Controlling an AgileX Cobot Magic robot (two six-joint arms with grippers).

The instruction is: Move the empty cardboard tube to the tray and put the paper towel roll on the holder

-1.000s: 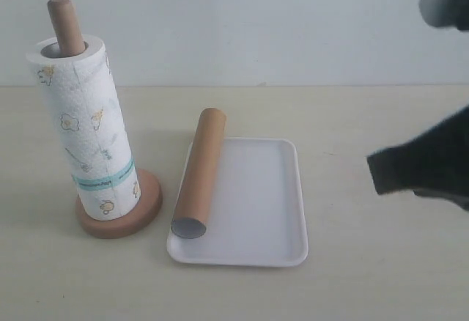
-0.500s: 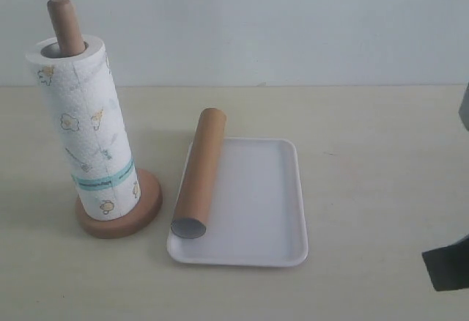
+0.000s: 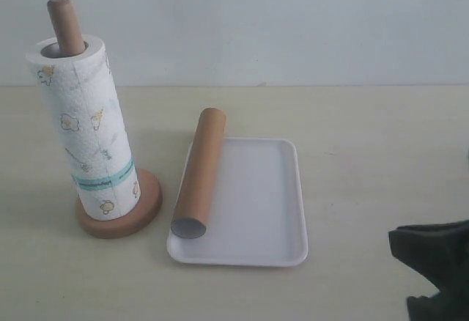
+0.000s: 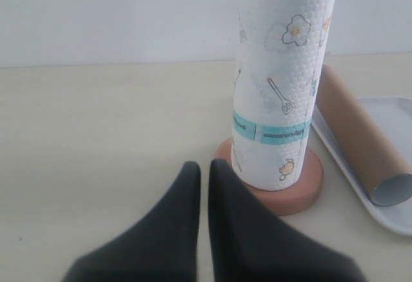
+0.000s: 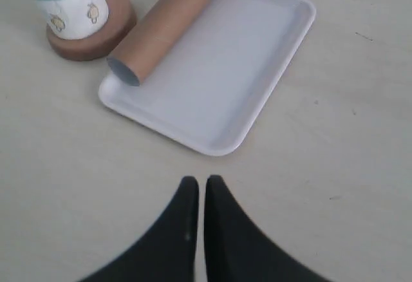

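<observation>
The paper towel roll (image 3: 86,127) stands upright on the wooden holder (image 3: 119,215), whose post (image 3: 66,25) pokes out of the roll's core. The brown cardboard tube (image 3: 200,171) lies along the left side of the white tray (image 3: 267,204), its far end past the rim. My left gripper (image 4: 204,169) is shut and empty, well above the table on the near side of the holder. My right gripper (image 5: 201,183) is shut and empty too, near the tray's (image 5: 212,76) right edge; only a dark part of it (image 3: 436,266) shows in the exterior view.
The pale table (image 3: 366,130) runs back to a plain white wall (image 3: 278,20). The left arm does not appear in the exterior view.
The right arm has dropped from the upper right to the bottom right corner of the exterior view. Roll, holder, tube and tray have not moved.
</observation>
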